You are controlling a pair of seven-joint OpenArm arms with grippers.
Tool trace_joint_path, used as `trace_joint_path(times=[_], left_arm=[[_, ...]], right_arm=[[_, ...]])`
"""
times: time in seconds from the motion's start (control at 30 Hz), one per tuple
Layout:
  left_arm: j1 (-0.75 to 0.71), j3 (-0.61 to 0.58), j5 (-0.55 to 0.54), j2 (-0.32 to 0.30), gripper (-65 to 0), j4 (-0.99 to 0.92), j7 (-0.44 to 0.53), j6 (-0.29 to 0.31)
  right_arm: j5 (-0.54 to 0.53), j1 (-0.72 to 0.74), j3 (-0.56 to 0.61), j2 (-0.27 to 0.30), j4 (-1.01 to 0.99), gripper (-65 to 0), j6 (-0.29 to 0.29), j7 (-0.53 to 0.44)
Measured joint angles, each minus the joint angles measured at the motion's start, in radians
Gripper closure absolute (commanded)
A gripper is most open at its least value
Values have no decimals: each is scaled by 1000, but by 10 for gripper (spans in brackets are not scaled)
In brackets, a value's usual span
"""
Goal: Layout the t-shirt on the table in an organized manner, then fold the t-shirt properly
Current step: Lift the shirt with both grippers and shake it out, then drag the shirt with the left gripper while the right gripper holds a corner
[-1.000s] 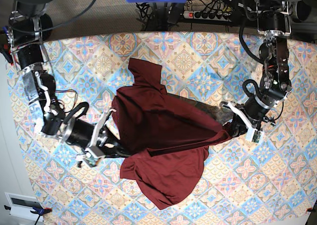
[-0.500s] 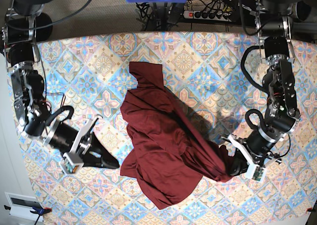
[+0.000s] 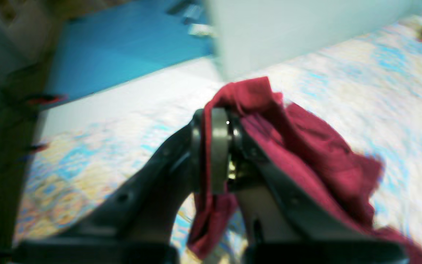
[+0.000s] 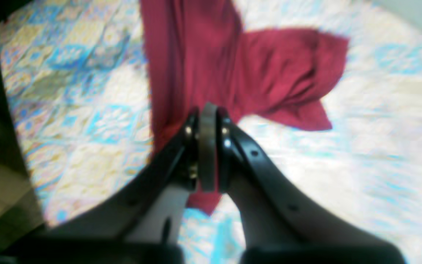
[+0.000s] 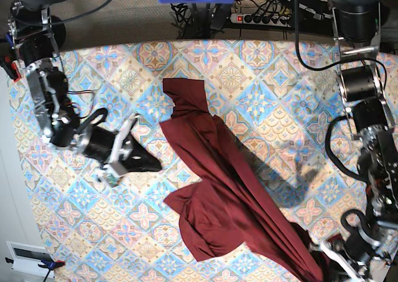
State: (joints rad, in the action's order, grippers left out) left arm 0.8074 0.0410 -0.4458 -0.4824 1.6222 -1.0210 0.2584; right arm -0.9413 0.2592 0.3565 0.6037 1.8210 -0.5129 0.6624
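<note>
Left fingers [image 3: 216,146] pinch the blurred t-shirt [image 5: 224,189], partly cut off.

t-shirt [image 5: 224,189] stretched diagonally across table [image 5: 273,89], left fingers [image 5: 320,257] gripping corner

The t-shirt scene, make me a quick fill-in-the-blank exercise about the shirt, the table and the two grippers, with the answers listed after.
1. The left gripper is shut on a bunched edge of the ____.
2. The t-shirt is plain dark ____ in colour.
3. In the base view, the right gripper rests over the table to the ____ of the shirt, with no cloth in it.
4. In the base view, the shirt runs as a slanted band from the table's upper middle toward its lower ____ corner.

Missing words: t-shirt; maroon; left; right
</note>
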Motion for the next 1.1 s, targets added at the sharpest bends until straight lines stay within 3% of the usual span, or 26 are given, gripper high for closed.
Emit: trace_joint_path(times=[0.1,0.27,0.37,0.47,0.6,0.77,0.9,1.03,1.1], left_arm=[[74,-5,-29,-43,0,-22,3,6],[135,4,-16,-91,0,14,-5,4],[136,3,-18,-140,-1,85,1,3],[132,37,17,-206,-10,131,4,5],[66,118,94,-230,-39,132,18,-3],[-180,113,60,-346,-36,144,11,5],[-525,181,75,-430,-13,267,16,-6],[-967,362,13,-386,-1,380,27,11],[-1069,387,-36,-344,-1,386,-19,8]], right_arm=[[-26,16,108,-16,32,-26,-18,-20],[51,60,255,-89,39,-60,-10,61],[126,66,288,-134,44,-60,-6,77],[131,59,295,-133,43,-60,-8,89],[130,63,295,-133,43,-60,-7,82],[133,62,293,-132,44,-59,-6,85],[137,63,293,-133,61,-59,-3,87],[130,64,292,-132,80,-59,-9,83],[142,63,290,-132,75,-59,-3,90]])
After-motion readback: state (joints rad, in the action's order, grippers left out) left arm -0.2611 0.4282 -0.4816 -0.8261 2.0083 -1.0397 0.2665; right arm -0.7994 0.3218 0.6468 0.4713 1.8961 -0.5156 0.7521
